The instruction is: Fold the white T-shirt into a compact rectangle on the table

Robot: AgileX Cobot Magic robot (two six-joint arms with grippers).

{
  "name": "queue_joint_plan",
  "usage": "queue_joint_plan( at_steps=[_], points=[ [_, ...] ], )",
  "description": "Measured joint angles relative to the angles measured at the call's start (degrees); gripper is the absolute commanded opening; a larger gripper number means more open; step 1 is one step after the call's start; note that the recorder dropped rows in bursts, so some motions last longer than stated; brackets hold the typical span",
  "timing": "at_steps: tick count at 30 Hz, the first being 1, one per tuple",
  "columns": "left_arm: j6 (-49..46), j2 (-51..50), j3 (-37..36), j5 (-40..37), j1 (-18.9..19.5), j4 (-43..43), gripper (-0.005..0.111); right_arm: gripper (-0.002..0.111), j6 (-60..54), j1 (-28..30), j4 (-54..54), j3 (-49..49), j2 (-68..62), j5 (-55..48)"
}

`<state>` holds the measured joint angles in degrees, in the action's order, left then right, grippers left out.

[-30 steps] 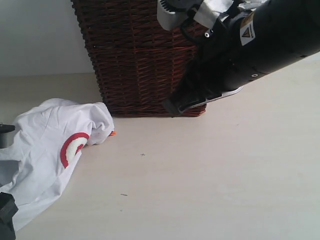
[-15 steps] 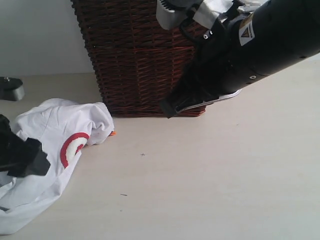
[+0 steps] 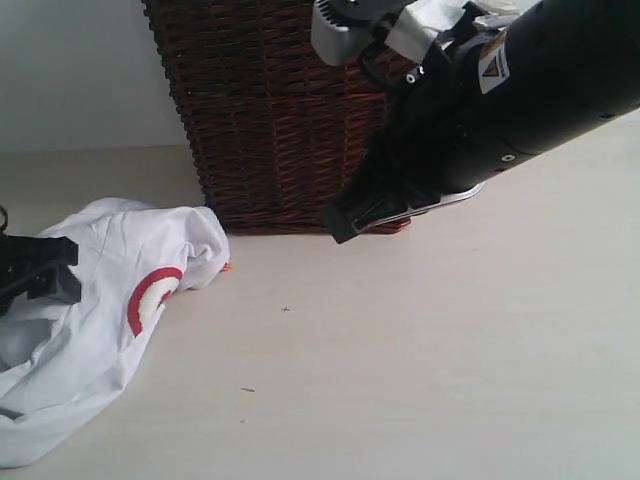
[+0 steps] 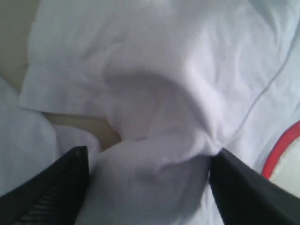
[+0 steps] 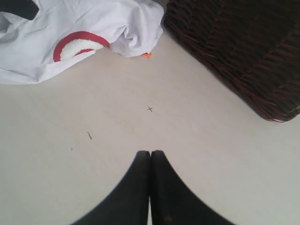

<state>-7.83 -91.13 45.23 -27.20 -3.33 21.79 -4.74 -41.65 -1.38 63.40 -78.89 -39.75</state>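
Note:
The white T-shirt lies crumpled on the table at the left, with a red-outlined letter showing and an orange tag at its edge. My left gripper sits on top of the shirt's left part. In the left wrist view that gripper is open, its jaws wide apart with a bulge of the shirt between them. My right gripper hangs above the table in front of the basket. Its fingers are shut and empty, and the shirt lies beyond them.
A dark brown wicker basket stands at the back centre, close behind the shirt's right end and under the right arm. Bare tabletop stretches across the middle and right. A pale wall rises behind.
My left gripper has come up from the lower left corner onto the shirt. The cloth has shifted, so the red letter now shows slightly further right. The right arm has barely moved.

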Motion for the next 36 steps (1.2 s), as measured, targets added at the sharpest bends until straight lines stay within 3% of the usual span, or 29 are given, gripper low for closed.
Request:
queue_joint_plan(
  at_steps=[3,7,12,18,21,25,28,30,33,34,36],
  points=[
    [-8.7,-4.0,3.9,-0.3,0.5,8.2,0.051,0.0,-0.2,0.0,-0.1,0.0,0.0,0.0],
    [-11.8,-7.7,10.2,-4.1,3.0,10.9,0.029,0.0,-0.2,0.0,-0.2,0.0,0.0,0.0],
    [-13.8,-7.8,20.6,-12.2,6.7,11.3,0.02,0.0,-0.2,0.0,-0.4,0.0,0.0,0.0],
    [-16.7,-6.1,29.9,-26.2,7.2,12.0,0.001,0.0,-0.2,0.0,-0.4,0.0,0.0,0.0],
    [-20.2,-6.2,29.7,-31.6,6.0,12.5,0.0,0.0,-0.3,0.0,-0.4,0.0,0.0,0.0],
    [-24.0,-8.9,26.8,-32.1,0.9,9.3,0.002,0.0,-0.8,0.0,-0.4,0.0,-1.0,-0.2],
    [-24.3,-11.8,26.2,-30.3,-1.7,5.7,0.018,0.0,-0.9,0.0,-1.1,-0.1,-2.3,-1.0],
    [-24.9,-13.7,26.1,-29.0,-2.4,4.3,0.034,0.0,-1.0,0.0,-1.3,-0.5,-3.0,-1.0],
    [-21.7,-16.1,26.1,-26.0,-2.8,-0.8,0.049,0.0,-1.1,0.0,-1.5,-0.9,-3.6,-1.3],
    [-19.2,-17.0,26.1,-25.1,-2.8,-3.6,0.047,0.0,-1.1,0.0,-1.5,-0.9,-3.8,-1.3],
    [-14.1,-18.4,26.1,-24.1,-2.8,-9.3,0.03,0.0,-1.1,0.0,-1.7,-0.9,-3.9,-1.3]
  ],
)
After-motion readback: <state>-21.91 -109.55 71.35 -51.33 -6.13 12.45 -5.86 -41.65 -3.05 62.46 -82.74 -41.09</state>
